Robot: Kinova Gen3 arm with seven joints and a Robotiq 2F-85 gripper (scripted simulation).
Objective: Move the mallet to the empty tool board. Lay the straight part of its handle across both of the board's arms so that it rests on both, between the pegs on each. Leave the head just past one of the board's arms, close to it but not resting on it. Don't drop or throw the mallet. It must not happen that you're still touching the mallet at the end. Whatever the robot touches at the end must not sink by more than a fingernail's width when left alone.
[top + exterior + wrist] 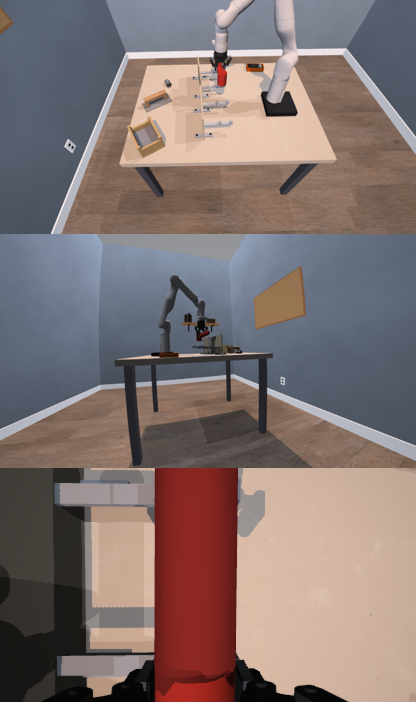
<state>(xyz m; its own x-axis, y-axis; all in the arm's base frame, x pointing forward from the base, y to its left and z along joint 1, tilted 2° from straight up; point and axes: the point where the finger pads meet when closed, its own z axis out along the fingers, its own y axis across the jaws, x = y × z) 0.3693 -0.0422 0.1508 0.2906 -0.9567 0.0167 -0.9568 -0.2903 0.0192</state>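
While the gripper [220, 64] is clenched on the mallet [221, 77] and carries it in the air, above the far pair of arms [210, 72] of the board [199, 87], the main danger is a bad aim on the way down. From the top view the mallet hangs at about 12 o'clock on the table [261, 145], just beside the upright panel, and its thick red body points down and toward the camera. In the wrist view this red body [196, 578] fills the middle and hides most of what is under it; two grey arms [100, 494] show only at 8 and 11 o'clock of it.

What could go wrong:
- The red part may come to rest on an arm. The task wants the straight handle on both arms and the head just past one, so a wrong offset along the mallet's axis would spoil it.
- The handle may land on a peg and not between the pegs (these are small, and I cannot tell their exact places under the mallet). Then it would sit tilted and sink or roll when let go.
- Opening too high would be a drop.
- The exterior view shows the mallet [202, 334] tilted, so one end could touch first and twist in the grip.
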